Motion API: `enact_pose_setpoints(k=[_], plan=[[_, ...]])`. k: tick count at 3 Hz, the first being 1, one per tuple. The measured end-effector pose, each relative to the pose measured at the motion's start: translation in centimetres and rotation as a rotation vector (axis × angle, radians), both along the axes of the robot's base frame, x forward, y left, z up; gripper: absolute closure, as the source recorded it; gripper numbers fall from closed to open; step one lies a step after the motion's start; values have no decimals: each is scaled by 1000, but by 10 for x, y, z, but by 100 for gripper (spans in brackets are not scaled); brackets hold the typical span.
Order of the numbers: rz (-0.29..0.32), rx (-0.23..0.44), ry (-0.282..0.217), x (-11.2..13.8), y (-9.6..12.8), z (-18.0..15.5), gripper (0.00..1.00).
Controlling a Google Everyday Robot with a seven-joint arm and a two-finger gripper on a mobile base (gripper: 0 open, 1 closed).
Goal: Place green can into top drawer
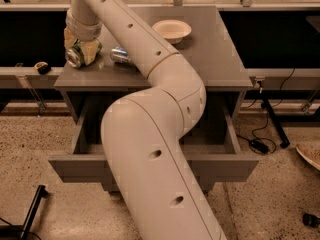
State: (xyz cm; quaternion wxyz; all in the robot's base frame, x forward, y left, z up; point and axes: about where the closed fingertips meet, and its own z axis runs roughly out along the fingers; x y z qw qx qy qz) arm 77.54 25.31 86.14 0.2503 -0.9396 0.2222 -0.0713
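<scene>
The green can (80, 55) lies tilted on its side at the left end of the grey cabinet top (220, 54), its silver end facing left. My gripper (81, 46) comes down from above and its yellowish fingers (93, 48) are closing on either side of the can. The top drawer (75, 166) is pulled open below the cabinet top; my large white arm (150, 149) hides most of its inside and the middle of its front. No handle or tag shows.
A silver-and-blue can (119, 55) lies just right of the gripper. A cream bowl (172, 30) sits at the back of the top. A small dark object (42, 67) rests on the left ledge. Cables (260, 144) lie on the floor at right.
</scene>
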Motion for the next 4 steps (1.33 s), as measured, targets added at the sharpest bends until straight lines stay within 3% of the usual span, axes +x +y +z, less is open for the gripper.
enact_pose_setpoints(k=[1,2,3,4], plan=[[-10,-25,21,-1,-9,-6,73],[-63,-25,12,-11,-38,26,96],[-101,45,1,-37,-77,80,100],[-115,158,-25,-80,-118,136,100]])
